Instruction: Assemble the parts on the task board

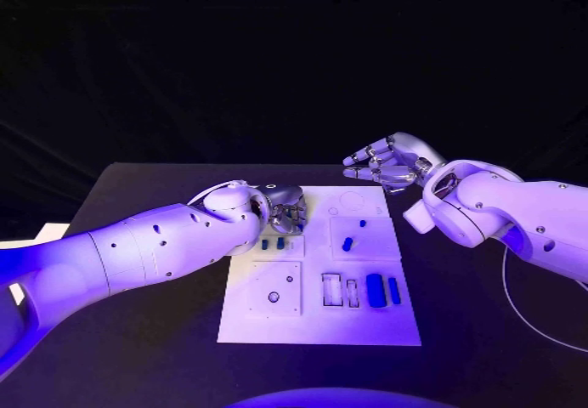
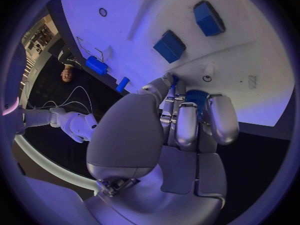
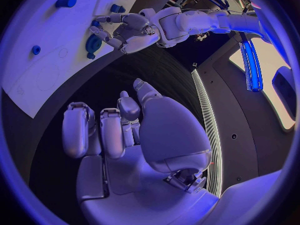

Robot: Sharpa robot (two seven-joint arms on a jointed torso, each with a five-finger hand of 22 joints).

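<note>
The black table (image 1: pixel 147 255) carries one white task board (image 1: pixel 321 327) at centre. Two white arms enter: the left arm (image 1: pixel 135 251) from 8 o'clock, the right arm (image 1: pixel 515 212) from 3 o'clock. The left hand (image 1: pixel 285 208) sits over the board's upper left, its fingers (image 2: pixel 186 127) curled beside a round blue part (image 2: pixel 197 98), which it does not grip. The right hand (image 1: pixel 390 163) hovers off the board's far edge at 1 o'clock, fingers (image 3: pixel 75 130) loosely bent and apart, holding nothing. Six further blue parts lie on the board in the head view: two bars (image 1: pixel 375 290) at lower right, two small pieces (image 1: pixel 347 244) right of centre, two blocks (image 1: pixel 272 243) below the left hand.
</note>
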